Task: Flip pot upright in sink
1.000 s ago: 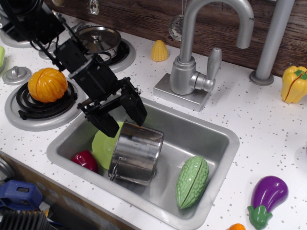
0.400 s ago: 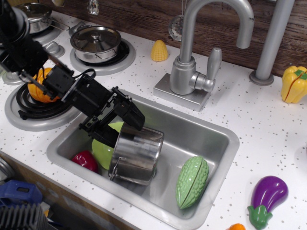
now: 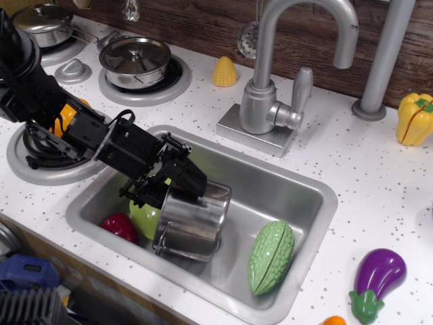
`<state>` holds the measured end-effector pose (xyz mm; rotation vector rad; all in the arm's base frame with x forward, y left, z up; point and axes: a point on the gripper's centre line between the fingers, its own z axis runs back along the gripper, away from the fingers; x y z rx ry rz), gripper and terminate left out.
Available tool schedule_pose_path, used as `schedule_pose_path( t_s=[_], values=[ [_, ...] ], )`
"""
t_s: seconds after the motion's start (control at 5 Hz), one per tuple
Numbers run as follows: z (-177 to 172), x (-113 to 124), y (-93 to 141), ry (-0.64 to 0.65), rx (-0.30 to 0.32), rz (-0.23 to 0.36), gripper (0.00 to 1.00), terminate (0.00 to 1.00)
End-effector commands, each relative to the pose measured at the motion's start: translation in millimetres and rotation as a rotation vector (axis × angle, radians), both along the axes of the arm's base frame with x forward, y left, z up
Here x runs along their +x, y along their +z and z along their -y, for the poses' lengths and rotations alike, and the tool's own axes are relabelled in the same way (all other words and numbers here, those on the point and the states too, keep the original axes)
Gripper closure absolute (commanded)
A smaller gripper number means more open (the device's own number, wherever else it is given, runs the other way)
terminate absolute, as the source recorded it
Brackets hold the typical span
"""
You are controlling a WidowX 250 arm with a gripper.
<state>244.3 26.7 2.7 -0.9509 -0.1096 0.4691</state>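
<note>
Since the earlier frame the arm has lowered and turned flatter, and the hand has come down onto the top edge of the pot. Its fingers stand apart, one on each side of the rim. The pot stands tilted in the sink, beside a green bowl.

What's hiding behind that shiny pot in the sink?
Behind the pot, on its left, a lime-green rounded thing pokes out, with a dark red item beside it. The pot and the gripper cover most of the green thing, so its shape is unclear.
</note>
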Motion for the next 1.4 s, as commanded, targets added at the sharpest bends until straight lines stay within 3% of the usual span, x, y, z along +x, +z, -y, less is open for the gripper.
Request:
schedule_pose_path(
  t_s=[0.0,0.2,0.6,0.8,1.0,1.2],
  values=[
    [-1.5,1.8,3.2,-0.012,-0.007,0.033,1.0,0.0],
    [2.5,2.1,6.6,-0.015,0.015,0.014,1.0,0.0],
    [16.3,7.6,31.1,-0.029,0.242,-0.105,1.0,0.0],
    [16.8,12.4,46.5,-0.066,0.445,-0.193,1.0,0.0],
    [13.9,12.6,42.9,-0.073,0.584,-0.192,1.0,0.0],
    [20.6,11.9,37.2,-0.048,0.809,-0.199,1.0,0.0]
  ],
)
